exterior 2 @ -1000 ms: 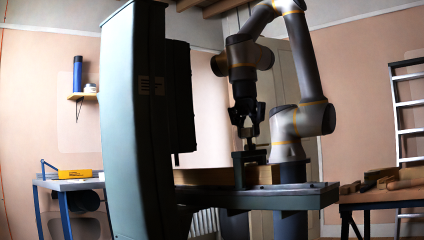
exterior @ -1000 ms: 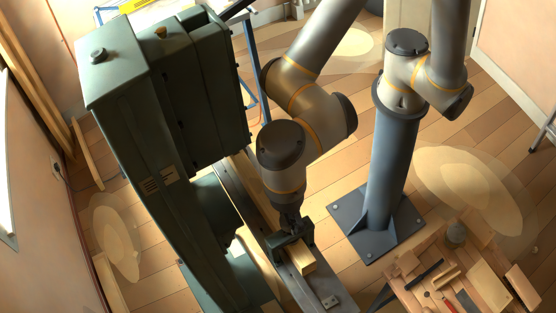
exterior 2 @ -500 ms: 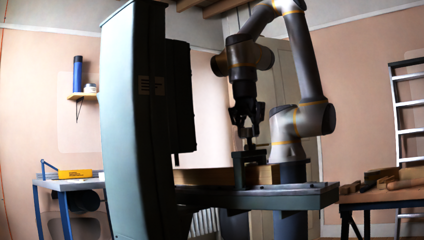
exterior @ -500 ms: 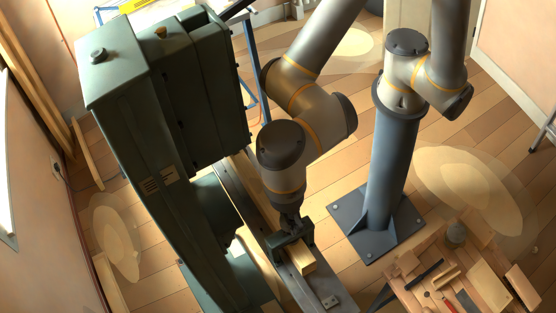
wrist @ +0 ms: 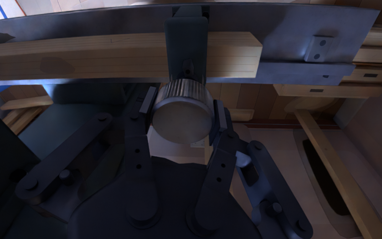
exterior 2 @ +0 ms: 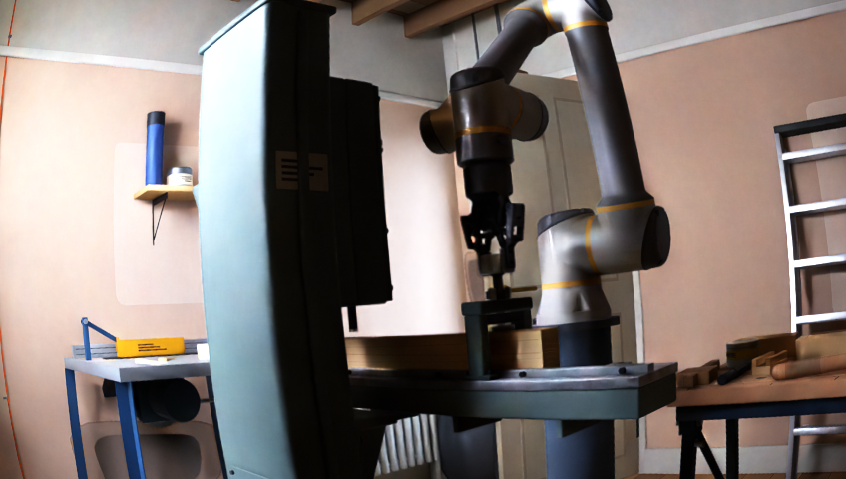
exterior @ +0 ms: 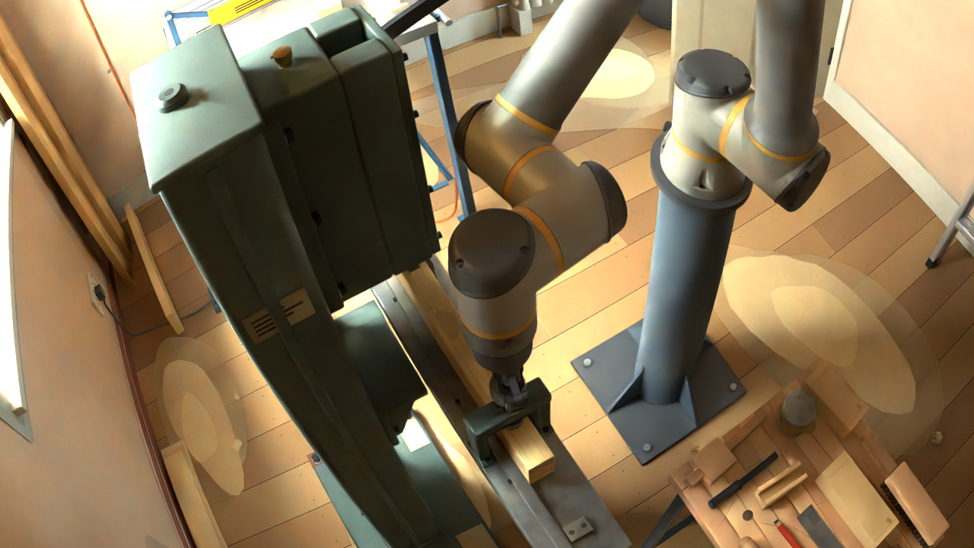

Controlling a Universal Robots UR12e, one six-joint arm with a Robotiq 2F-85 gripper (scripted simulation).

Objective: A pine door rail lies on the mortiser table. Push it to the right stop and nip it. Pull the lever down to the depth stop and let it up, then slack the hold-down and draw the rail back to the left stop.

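The pine rail (wrist: 129,55) lies along the mortiser table, and its far length is hidden behind the machine column (exterior: 272,204). The dark hold-down yoke (wrist: 186,42) straddles the rail near its right end (exterior: 531,460). A block stop (wrist: 318,48) sits on the table to the right of that end, apart from it. A knurled metal knob (wrist: 181,112) stands on top of the yoke (exterior 2: 496,311). The lever is only partly in view. My gripper (wrist: 183,112) reaches down from above the yoke (exterior: 507,402) and grips the knob (exterior 2: 491,261).
The machine column stands close to the left of my wrist. The arm's pedestal (exterior: 671,327) rises to the right of the table. A workbench (exterior: 804,470) with hand tools lies beyond it. A blue-legged stand (exterior 2: 119,362) sits behind the machine.
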